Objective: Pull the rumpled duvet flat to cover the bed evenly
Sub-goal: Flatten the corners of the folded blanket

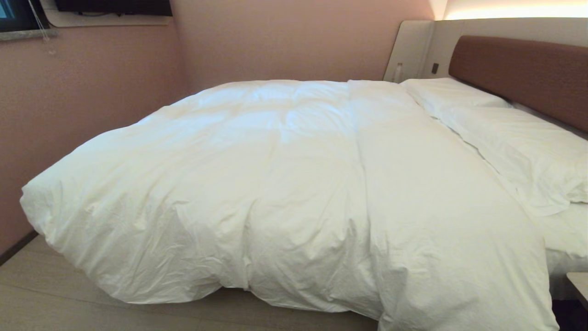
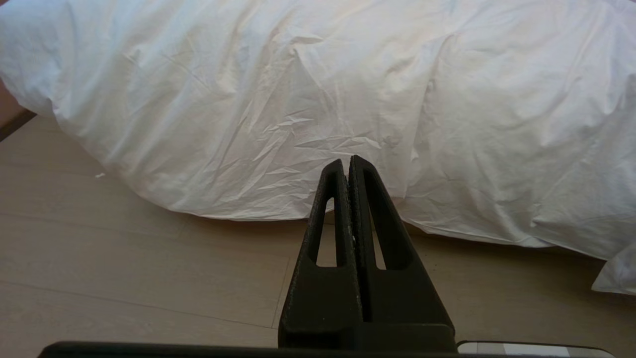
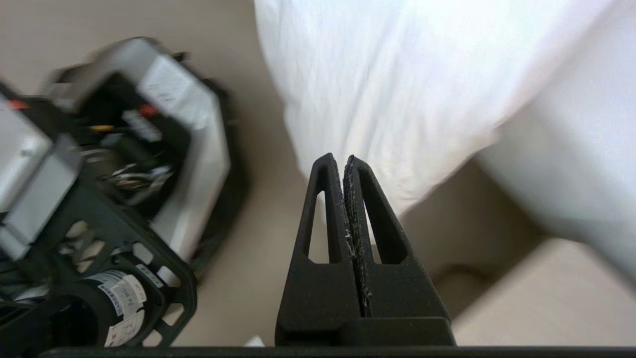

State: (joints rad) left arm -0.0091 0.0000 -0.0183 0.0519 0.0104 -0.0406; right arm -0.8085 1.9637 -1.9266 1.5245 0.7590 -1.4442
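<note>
The puffy white duvet [image 1: 285, 184] lies spread over the bed, its creased near edge hanging down to the floor. Brown headboard of the bed [image 1: 523, 73] runs along the right. Neither gripper shows in the head view. In the left wrist view my left gripper [image 2: 347, 161] is shut and empty, hovering above the floor a little short of the hanging duvet [image 2: 318, 89]. In the right wrist view my right gripper [image 3: 337, 160] is shut with nothing between the fingers, close to a hanging corner of the duvet [image 3: 397, 89] above the floor.
Two white pillows [image 1: 505, 133] lie by the headboard. Pink walls close in the far and left sides. Pale wooden floor [image 2: 124, 258] runs along the near side. My own wheeled base [image 3: 99, 174] sits on the floor beside the right gripper. A low ledge [image 1: 579, 282] juts in at the right.
</note>
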